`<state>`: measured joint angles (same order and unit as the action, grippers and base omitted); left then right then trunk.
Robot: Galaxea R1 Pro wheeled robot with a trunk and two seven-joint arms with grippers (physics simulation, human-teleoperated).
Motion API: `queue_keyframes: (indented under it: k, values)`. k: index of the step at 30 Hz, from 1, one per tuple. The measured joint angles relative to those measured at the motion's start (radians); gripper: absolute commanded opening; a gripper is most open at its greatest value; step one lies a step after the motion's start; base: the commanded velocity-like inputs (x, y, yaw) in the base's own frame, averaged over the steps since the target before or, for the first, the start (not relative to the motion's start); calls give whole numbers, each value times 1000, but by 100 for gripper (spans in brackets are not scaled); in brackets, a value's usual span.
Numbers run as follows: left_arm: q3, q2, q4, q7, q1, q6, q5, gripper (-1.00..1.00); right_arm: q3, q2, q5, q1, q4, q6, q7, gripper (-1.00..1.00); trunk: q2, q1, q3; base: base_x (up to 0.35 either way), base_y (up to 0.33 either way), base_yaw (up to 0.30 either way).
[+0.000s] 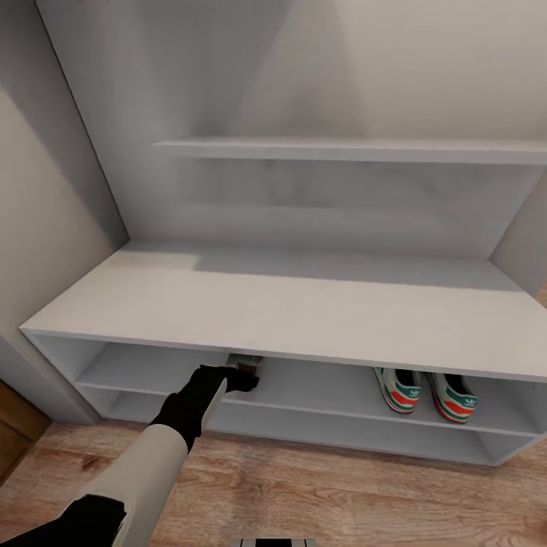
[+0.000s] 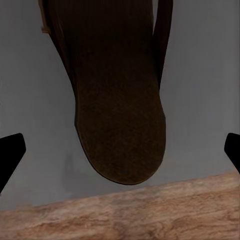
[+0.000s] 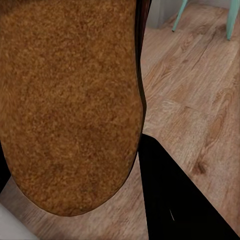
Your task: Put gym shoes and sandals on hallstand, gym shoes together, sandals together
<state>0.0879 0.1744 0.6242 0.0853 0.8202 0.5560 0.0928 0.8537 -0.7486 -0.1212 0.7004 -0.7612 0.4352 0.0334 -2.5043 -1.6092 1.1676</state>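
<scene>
The pale grey hallstand [image 1: 289,304] fills the head view, and the two gym shoes [image 1: 425,391] stand side by side at the right of its upper shelf opening. My left gripper [image 1: 245,374] reaches into the same opening further left. In the left wrist view, a dark brown sandal [image 2: 120,100] lies on the grey shelf between the widely parted black fingertips [image 2: 10,155], so the left gripper [image 2: 120,150] is open. In the right wrist view, the second sandal's tan footbed [image 3: 70,100] sits very close, above the corridor floor [image 3: 200,90]. My right gripper [image 3: 120,170] is shut on it, with one black finger [image 3: 180,200] beside it.
The bench top [image 1: 228,296] and a wall shelf [image 1: 342,148] above it carry nothing. A pale wall [image 1: 38,190] closes the left side, with brown woodwork [image 1: 15,425] low beside it. Teal chair legs [image 3: 231,20] stand on the floor far off.
</scene>
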Motion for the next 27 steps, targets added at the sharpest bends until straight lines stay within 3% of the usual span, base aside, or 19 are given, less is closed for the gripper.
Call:
queue_keyframes:
  k: [27]
  values:
    - [0,0,0,0,-2,-2,0,100,0,3,0,0,0,0,0,-100,0,-1,0,-311,0,0]
